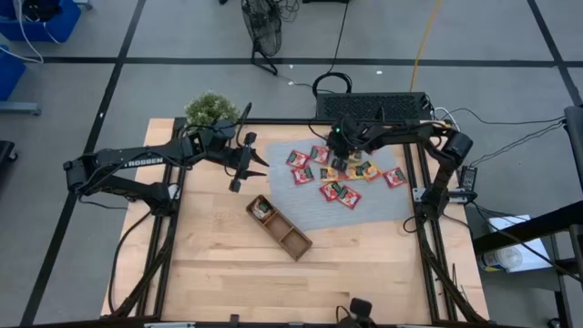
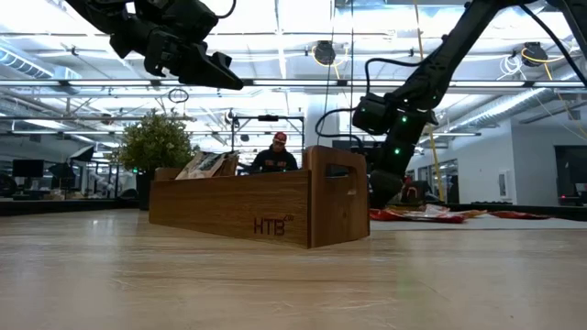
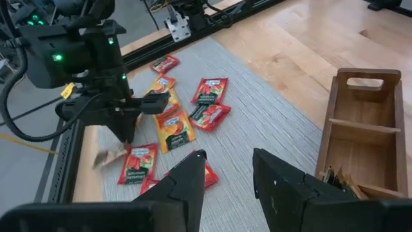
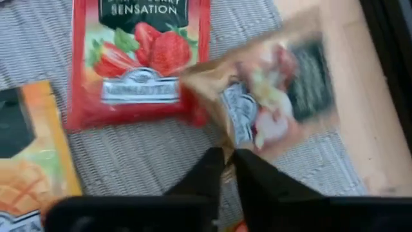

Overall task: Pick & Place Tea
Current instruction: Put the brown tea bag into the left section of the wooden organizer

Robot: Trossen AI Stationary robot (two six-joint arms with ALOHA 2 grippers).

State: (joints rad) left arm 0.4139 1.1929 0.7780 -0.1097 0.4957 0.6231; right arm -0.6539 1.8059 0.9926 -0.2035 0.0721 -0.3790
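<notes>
Several red and orange tea sachets [image 1: 342,175] [image 3: 175,126] lie flat on a grey mat. My right gripper [image 1: 343,157] [image 4: 227,161] stands over them near the mat's far edge, shut on a tan sachet with a dark patch [image 4: 270,96] [image 3: 107,156]. A red strawberry sachet [image 4: 138,58] and an orange one [image 4: 26,148] lie beside it. The brown wooden tray [image 1: 296,241] [image 3: 386,129] sits on the table nearer me, with a few sachets [image 1: 261,209] [image 2: 206,165] in one end compartment. My left gripper [image 1: 242,169] [image 3: 225,174] hovers open, high above the table left of the mat. My right gripper pinches the tan sachet between its two fingers at the sachet's edge [image 4: 226,138], coming from above and pointing down. The sachet sits tilted in the hold [image 3: 107,156]. Whether its low end still touches the mat, I cannot tell.
A potted plant [image 1: 211,107] [image 2: 156,142] stands at the table's far left corner. The grey mat [image 1: 373,211] covers the far part of the right half. Bare wood lies near and left of the tray. A person [image 2: 278,151] sits in the room beyond the table.
</notes>
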